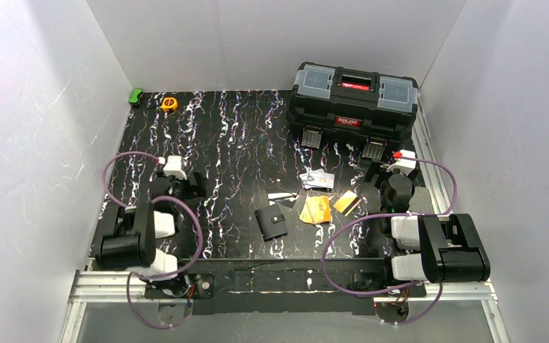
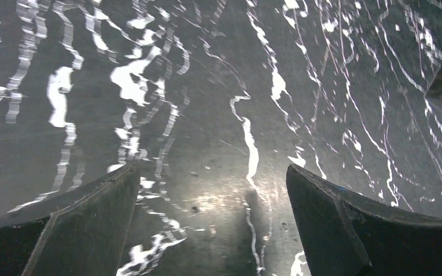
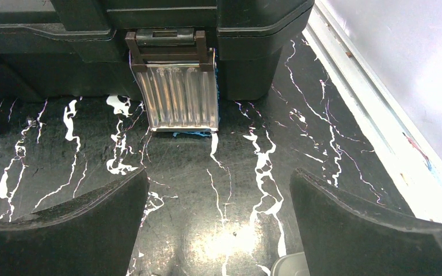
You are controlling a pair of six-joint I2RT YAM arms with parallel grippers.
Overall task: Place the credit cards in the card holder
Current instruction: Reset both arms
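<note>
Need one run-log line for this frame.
phase: pre-grasp | left gripper: jaws open, empty | right gripper: jaws open, empty, facing toolbox latch | credit cards: loose on table, right of card holder | card holder: looks closed

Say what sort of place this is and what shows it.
Likely a robot test cell: white walls box in a marbled table, a left arm and a right arm are bolted at its near edge, and credit cards lie beside a card holder.
</note>
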